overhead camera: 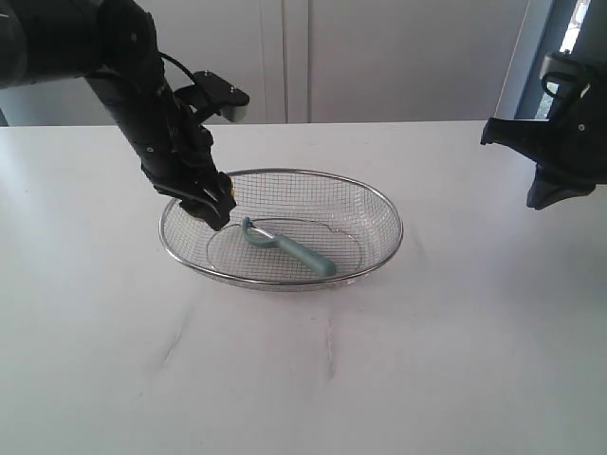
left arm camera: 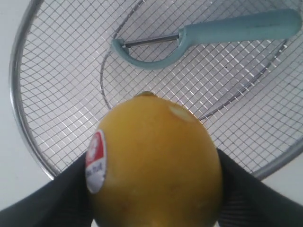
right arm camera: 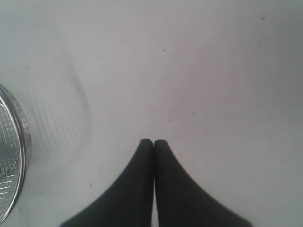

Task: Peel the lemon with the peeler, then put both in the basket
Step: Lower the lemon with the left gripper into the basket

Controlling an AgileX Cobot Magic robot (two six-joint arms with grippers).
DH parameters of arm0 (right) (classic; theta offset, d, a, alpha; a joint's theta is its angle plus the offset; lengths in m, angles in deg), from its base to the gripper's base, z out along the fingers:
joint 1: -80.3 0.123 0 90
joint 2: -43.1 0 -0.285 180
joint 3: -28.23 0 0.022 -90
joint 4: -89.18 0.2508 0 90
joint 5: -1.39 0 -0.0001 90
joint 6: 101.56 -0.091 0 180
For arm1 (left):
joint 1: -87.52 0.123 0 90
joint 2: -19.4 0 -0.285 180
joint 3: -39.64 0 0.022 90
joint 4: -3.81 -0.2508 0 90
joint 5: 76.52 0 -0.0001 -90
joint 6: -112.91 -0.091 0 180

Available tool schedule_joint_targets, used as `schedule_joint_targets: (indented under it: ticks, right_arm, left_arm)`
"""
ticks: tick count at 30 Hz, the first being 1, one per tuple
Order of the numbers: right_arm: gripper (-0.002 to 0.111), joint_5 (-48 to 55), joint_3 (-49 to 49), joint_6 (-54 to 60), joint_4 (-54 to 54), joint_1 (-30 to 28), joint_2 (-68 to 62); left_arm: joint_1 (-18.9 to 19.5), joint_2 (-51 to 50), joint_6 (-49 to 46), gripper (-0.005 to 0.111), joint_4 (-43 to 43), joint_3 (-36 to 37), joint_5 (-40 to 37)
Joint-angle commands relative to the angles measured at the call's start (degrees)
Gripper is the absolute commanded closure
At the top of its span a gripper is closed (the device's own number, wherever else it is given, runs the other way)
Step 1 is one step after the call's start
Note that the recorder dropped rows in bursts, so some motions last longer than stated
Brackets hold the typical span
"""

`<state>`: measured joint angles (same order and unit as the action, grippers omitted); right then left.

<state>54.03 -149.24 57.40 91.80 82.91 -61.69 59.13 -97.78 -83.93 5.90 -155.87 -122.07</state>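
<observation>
The yellow lemon (left arm camera: 154,163) with its red-and-white sticker sits clamped between the dark fingers (left arm camera: 246,189) of my left gripper (overhead camera: 216,204), just above the left inner edge of the silver wire basket (overhead camera: 379,204). In the exterior view the lemon is almost hidden by the fingers. The teal peeler (overhead camera: 289,246) lies inside the basket, blade head toward the lemon; it also shows in the left wrist view as the peeler (left arm camera: 227,30). My right gripper (right arm camera: 153,142) is shut with nothing in it, raised over the table far to the right of the basket (right arm camera: 12,142).
The white table (overhead camera: 303,379) spreads around the basket on all sides. The right arm (overhead camera: 555,142) hangs at the right edge, above the table's far right part. White cabinet doors stand behind the table.
</observation>
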Motion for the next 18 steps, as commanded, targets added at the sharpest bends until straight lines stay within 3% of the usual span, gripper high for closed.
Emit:
schedule_joint_targets:
  ticks: [1, 18]
  right_arm:
    - [0.108, -0.5, -0.1, -0.3, -0.3, -0.3, 0.5]
    - [0.108, -0.5, -0.1, -0.3, -0.3, -0.3, 0.5]
  left_arm:
    - [-0.3, -2.0, 0.4, 0.107, -0.1, -0.6, -0.1]
    - [-0.3, -6.7, 0.4, 0.107, -2.1, -0.6, 6.5]
